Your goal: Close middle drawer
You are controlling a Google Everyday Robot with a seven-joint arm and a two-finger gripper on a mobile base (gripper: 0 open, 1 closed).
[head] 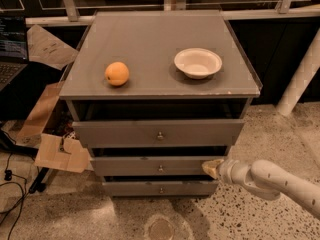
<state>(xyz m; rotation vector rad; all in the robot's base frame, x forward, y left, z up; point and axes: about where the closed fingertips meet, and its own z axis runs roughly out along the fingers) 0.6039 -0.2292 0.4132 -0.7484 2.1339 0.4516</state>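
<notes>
The grey cabinet [160, 44] has three drawers. The middle drawer [150, 166] is the second one, with a small round metal knob [160, 168]; its front stands only slightly proud of the lowest drawer [160, 188]. The top drawer [159, 132] sticks out further, with a dark gap above it. My gripper [212, 168] comes in from the lower right on a white arm [270, 180], and its tan tip touches the right end of the middle drawer's front.
An orange [117, 73] and a white bowl [198, 62] sit on the cabinet top. Cardboard pieces [61, 153] and cables [10, 184] lie on the floor at the left. A laptop [12, 49] is at the far left. A white post [300, 79] stands at the right.
</notes>
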